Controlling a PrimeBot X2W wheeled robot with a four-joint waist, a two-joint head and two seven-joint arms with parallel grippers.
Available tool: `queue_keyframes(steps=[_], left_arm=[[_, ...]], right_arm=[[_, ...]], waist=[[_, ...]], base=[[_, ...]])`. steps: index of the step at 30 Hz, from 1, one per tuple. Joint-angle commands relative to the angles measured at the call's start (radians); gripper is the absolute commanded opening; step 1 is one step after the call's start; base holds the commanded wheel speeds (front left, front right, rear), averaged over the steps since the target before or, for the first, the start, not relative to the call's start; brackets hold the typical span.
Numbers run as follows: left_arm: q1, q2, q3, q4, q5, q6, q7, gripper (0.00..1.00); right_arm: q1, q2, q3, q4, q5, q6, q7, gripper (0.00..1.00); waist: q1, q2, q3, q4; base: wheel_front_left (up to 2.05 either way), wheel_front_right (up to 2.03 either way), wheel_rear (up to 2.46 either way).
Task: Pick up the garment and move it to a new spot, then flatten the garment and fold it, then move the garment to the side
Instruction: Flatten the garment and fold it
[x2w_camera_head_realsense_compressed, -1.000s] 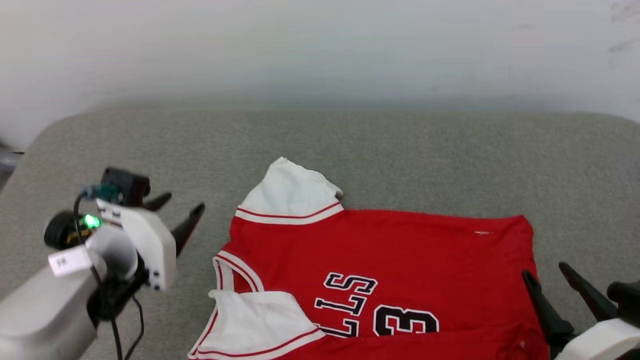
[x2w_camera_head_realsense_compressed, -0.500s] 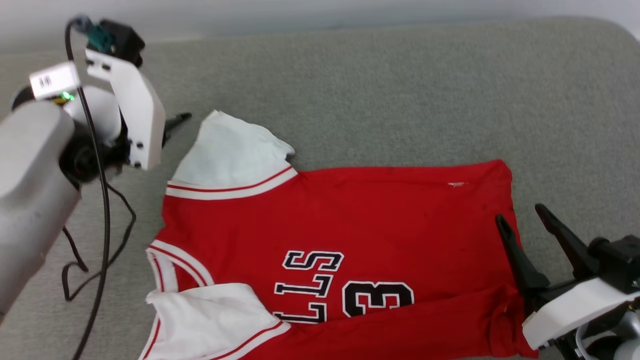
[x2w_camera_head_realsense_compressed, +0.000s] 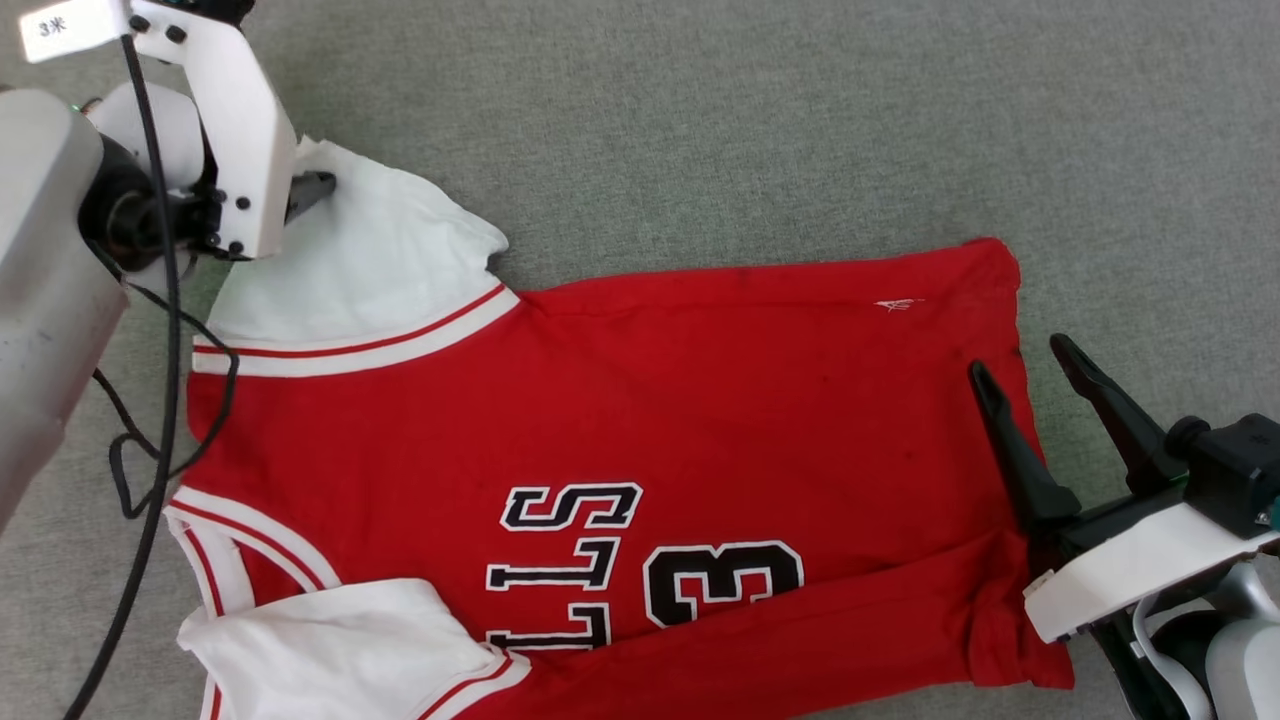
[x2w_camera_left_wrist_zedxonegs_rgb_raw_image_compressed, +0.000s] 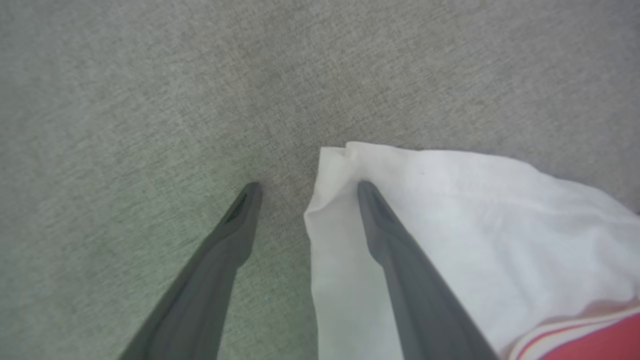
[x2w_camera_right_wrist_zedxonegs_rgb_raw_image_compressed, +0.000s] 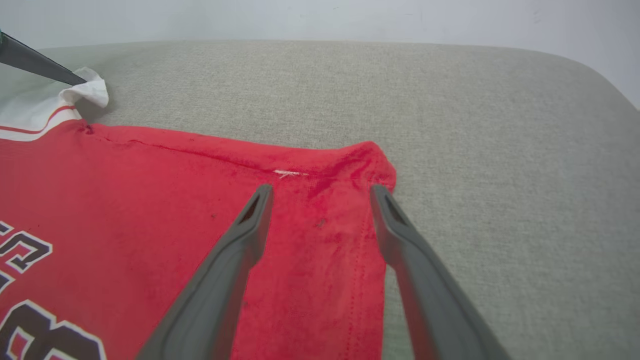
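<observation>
The garment is a red shirt with white sleeves and black lettering, lying front up on the grey surface. Its near edge is folded over the letters. My left gripper is open at the far white sleeve. In the left wrist view the left gripper straddles the sleeve corner, one finger over the cloth and one over bare surface. My right gripper is open at the hem. In the right wrist view the right gripper brackets the red hem corner.
A black cable hangs from my left arm and loops beside the garment's collar end. In the right wrist view a pale wall rises behind the surface, whose rounded edge curves down at the right.
The head camera has tilted down, so the whole picture shifted. My left gripper has moved from beside the garment to the far sleeve's corner. The right gripper stays open at the hem.
</observation>
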Motion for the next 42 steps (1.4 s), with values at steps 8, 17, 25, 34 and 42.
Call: queue_keyframes(steps=[8, 17, 25, 34, 42], left_arm=[[0.082, -0.007, -0.072, 0.004, -0.011, -0.016, 0.036, 0.0], [0.041, 0.005, -0.083, -0.073, 0.033, -0.018, -0.174, 0.0], [0.06, 0.01, -0.122, -0.174, 0.047, -0.018, -0.294, 0.0], [0.054, 0.007, -0.14, -0.24, 0.063, -0.017, -0.357, 0.0], [0.032, 0.012, -0.137, -0.279, 0.08, -0.016, -0.383, 0.0]], right_arm=[[-0.03, -0.015, -0.017, 0.013, 0.005, -0.001, -0.005, 1.0], [-0.076, -0.136, -0.059, -0.032, 0.021, -0.001, 0.126, 1.0], [-0.207, -0.34, -0.003, -0.002, 0.162, -0.001, 0.46, 1.0], [-0.367, -0.455, 0.122, 0.16, 0.299, -0.001, 0.783, 1.0], [-0.477, -0.422, 0.237, 0.336, 0.282, -0.001, 0.824, 1.0]], waist=[[-0.0001, 0.0, 0.012, -0.008], [-0.0001, 0.0, -0.08, 0.042], [-0.0001, 0.0, -0.124, 0.106], [-0.0001, 0.0, -0.119, 0.163], [-0.0001, 0.0, -0.073, 0.199]], base=[[0.0, 0.0, 0.0], [0.0, 0.0, 0.0], [0.0, 0.0, 0.0], [0.0, 0.0, 0.0], [0.0, 0.0, 0.0]])
